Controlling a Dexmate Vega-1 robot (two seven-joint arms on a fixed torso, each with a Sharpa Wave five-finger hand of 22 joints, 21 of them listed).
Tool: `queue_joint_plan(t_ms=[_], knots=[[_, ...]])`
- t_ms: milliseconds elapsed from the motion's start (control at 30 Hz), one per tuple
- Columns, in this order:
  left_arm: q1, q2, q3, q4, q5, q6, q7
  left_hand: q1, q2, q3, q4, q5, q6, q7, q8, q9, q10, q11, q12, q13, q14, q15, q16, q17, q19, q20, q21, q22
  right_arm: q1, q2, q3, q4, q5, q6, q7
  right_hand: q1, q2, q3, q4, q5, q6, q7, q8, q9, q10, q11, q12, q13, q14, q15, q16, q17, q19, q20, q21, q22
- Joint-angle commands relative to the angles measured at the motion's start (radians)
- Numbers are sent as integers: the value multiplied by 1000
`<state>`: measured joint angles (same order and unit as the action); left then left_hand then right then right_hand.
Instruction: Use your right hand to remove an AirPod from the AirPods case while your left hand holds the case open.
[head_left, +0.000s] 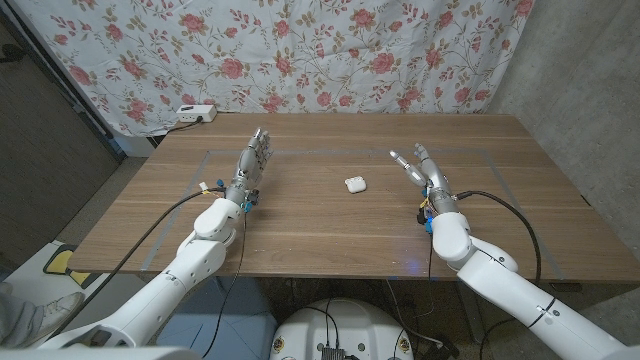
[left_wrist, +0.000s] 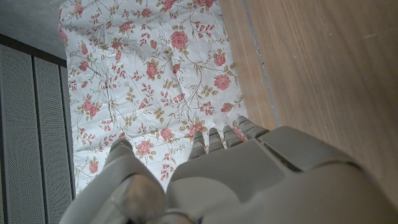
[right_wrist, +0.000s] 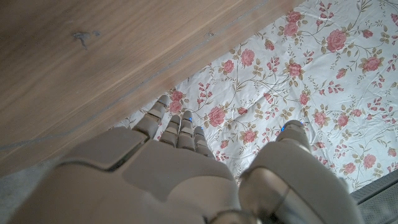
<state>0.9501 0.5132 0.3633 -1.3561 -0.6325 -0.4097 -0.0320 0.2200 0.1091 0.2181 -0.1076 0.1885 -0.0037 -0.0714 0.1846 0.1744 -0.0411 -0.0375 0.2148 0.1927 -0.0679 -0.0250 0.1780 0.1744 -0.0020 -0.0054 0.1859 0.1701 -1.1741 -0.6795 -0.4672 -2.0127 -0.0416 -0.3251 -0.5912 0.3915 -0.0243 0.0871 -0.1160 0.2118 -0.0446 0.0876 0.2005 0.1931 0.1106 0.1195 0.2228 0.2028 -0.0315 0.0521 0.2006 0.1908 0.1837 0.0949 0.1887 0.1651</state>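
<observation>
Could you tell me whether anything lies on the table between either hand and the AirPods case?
Nothing visible does. The AirPods case sits alone, lid closed, on the bare wooden table, between the left hand and the right hand. Both hands are empty with fingers extended, and the wood between each hand and the case is bare.

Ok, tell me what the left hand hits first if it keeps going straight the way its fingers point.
Likely nothing on the table: the left hand points toward the far edge, well aside of the AirPods case. Beyond the edge hangs the floral cloth, though depth is unclear.
</observation>
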Motion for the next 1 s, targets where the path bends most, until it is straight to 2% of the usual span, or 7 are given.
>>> queue_joint_plan(t_ms=[33, 233, 367, 633, 1000], knots=[[-7, -2, -1, 10, -3, -1, -8, 13, -2, 6, 1, -2, 5, -4, 4, 6, 2, -3, 0, 3, -8, -1, 6, 5, -8, -5, 6, 4, 3, -9, -33, -39, -70, -76, -6, 13, 3, -1, -6, -4, -2, 4, 5, 3, 12, -1, 4, 1, 1, 5, -1, 2, 6, 1, 3, 4], [-18, -6, 4, 26, -4, 1, -18, 13, -3, 7, 0, -2, 5, -2, 4, 6, 3, -4, 0, 3, -8, -1, 6, 5, -8, -5, 6, 4, 29, -27, -61, -67, -94, -149, 44, 18, 3, 0, -9, -6, -15, 1, 0, 3, 9, 2, 1, 2, -5, 7, -3, 2, 3, 3, 1, 4], [-21, -12, 4, 36, -8, -2, -20, 13, -3, 7, 0, -2, 6, -3, 4, 6, 3, -3, 0, 3, -9, -1, 6, 5, -8, -5, 6, 4, 46, -21, -90, -74, -133, -199, 42, 21, 5, 1, -9, -7, -31, -1, -6, 3, -2, 2, -4, 3, -20, 9, -8, 2, -7, 4, -2, 4], [-28, -18, 4, 56, -10, -11, -27, 13, -3, 8, -1, -3, 6, -3, 4, 6, 6, -3, 1, 3, -10, -2, 6, 5, -8, -6, 6, 4, 52, -14, -102, -80, -155, -219, 38, 25, 7, 2, -11, -9, -29, -1, -3, 3, 9, 0, -1, 4, -9, 6, -3, 2, 2, 11, 1, 4], [-29, -21, 6, 56, -10, -14, -30, 13, -3, 9, -1, -3, 5, -4, 3, 6, 6, -3, 1, 3, -7, -1, 7, 5, -7, -6, 7, 4, 72, -6, -156, -99, -234, -297, 36, 33, 8, 3, -14, -11, -23, 2, 1, 3, 35, -1, 8, 6, 12, 4, 5, 2, 21, 20, 7, 4]])
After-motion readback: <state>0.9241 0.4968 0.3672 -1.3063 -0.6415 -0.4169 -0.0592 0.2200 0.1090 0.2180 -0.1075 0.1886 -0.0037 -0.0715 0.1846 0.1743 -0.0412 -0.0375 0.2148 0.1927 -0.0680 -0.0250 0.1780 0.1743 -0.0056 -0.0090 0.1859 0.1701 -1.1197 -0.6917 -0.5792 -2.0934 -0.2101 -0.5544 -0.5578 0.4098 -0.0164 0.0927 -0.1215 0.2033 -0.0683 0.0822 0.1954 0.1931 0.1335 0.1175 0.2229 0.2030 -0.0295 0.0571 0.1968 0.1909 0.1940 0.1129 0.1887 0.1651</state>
